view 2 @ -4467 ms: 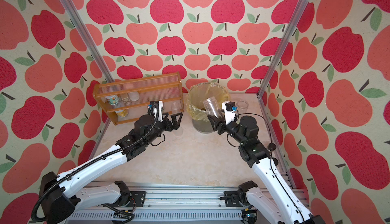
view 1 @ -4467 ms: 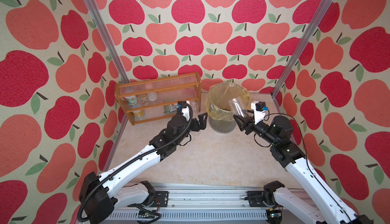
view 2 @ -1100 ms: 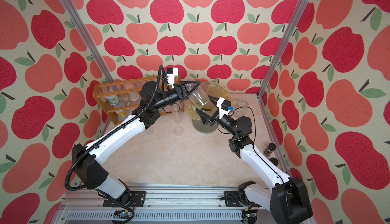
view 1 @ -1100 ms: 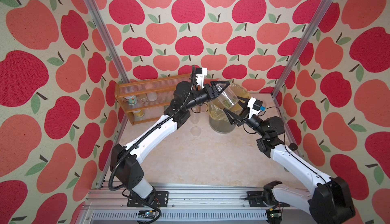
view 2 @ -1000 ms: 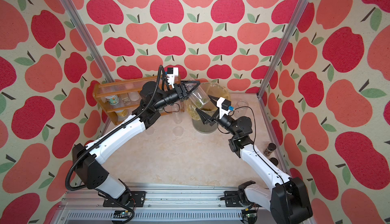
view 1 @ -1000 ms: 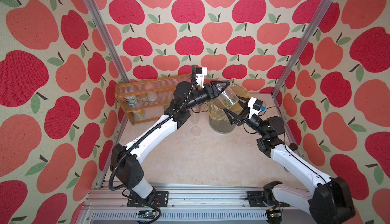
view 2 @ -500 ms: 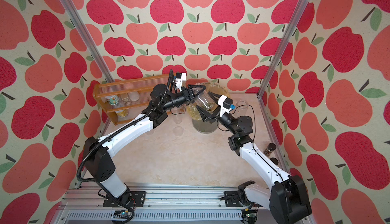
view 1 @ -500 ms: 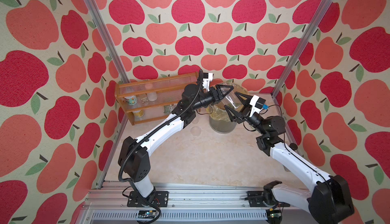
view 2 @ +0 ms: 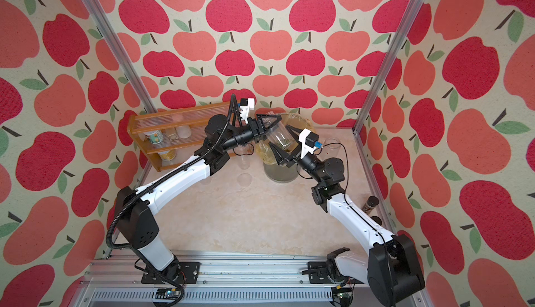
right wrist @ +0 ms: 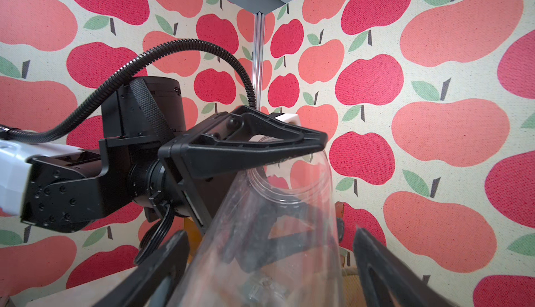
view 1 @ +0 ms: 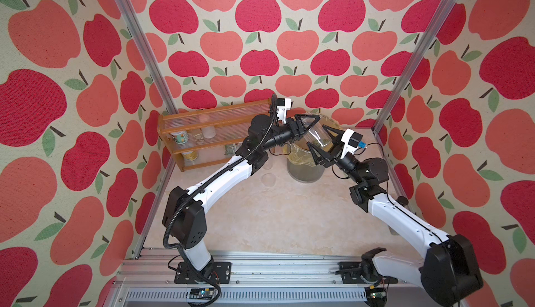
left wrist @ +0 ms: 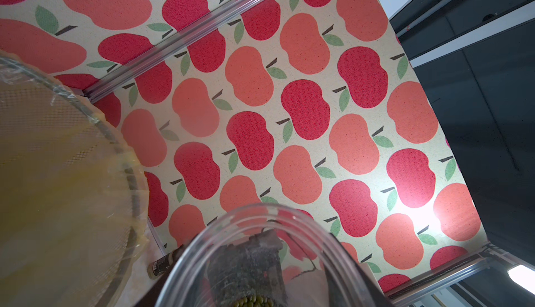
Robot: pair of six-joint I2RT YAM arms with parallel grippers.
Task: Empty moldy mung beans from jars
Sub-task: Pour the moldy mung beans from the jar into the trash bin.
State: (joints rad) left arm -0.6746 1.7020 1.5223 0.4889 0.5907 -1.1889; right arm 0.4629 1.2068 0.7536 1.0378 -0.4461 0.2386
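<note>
A clear jar (view 1: 312, 134) (view 2: 276, 133) hangs tilted above the bin, and a small clump of mung beans (view 1: 321, 143) (view 2: 282, 142) lies against its wall. My left gripper (view 1: 311, 129) (view 2: 272, 127) is shut on one end of the jar. In the right wrist view, one of its fingers (right wrist: 246, 146) crosses the jar's (right wrist: 289, 189) rim. My right gripper (view 1: 316, 136) (view 2: 278, 135) (right wrist: 269, 233) is open and straddles the jar's other end, with gaps at both sides. The left wrist view shows the jar's rim (left wrist: 260, 213) and a few beans (left wrist: 254, 302).
The grey mesh bin (view 1: 304, 172) (view 2: 279, 174) (left wrist: 58, 175), lined with a yellow bag, stands under the jar. A wooden shelf (view 1: 214, 134) with cans stands at the back left. Empty clear jars (view 2: 244, 158) (view 2: 244, 179) (view 2: 331, 142) stand on the table. A dark-capped bottle (view 2: 370, 204) stands by the right wall.
Over the last second the left arm has stretched further over the bin with the jar. The right gripper has risen beside it and now straddles the jar. Neither gripper's jaws have changed.
</note>
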